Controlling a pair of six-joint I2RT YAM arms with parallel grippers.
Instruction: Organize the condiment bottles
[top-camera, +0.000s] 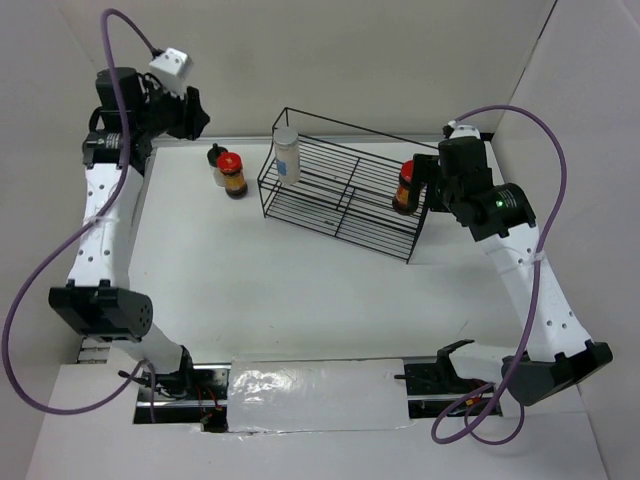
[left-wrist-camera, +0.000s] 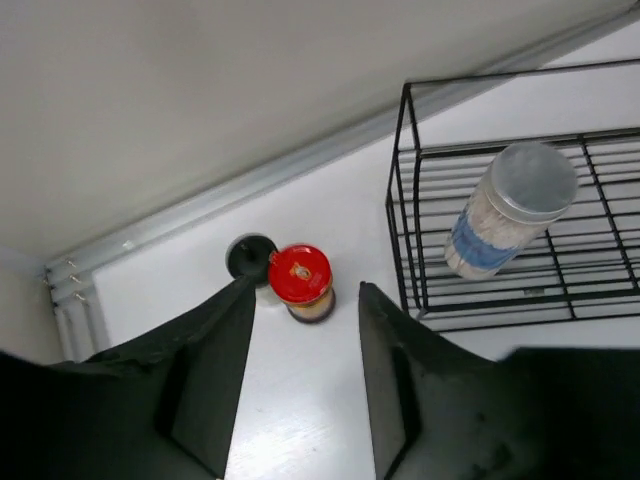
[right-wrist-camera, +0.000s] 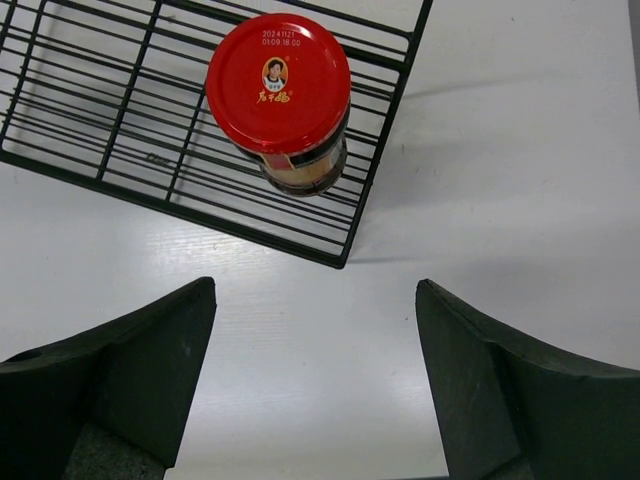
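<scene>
A black wire rack (top-camera: 340, 190) stands at the back middle of the table. The white cylinder with silver-grey cap (top-camera: 287, 155) stands in its left end and shows in the left wrist view (left-wrist-camera: 510, 208). A brown jar with red lid (top-camera: 404, 187) stands in the rack's right end (right-wrist-camera: 285, 100). The other red-lidded jar (top-camera: 233, 174) and the pale bottle with black cap (top-camera: 217, 163) stand on the table left of the rack (left-wrist-camera: 300, 280) (left-wrist-camera: 250, 256). My left gripper (left-wrist-camera: 305, 290) is open above them. My right gripper (right-wrist-camera: 315, 290) is open, just back from its jar.
The white walls close in the table at the back and both sides. A crinkled clear plastic sheet (top-camera: 315, 395) lies at the near edge between the arm bases.
</scene>
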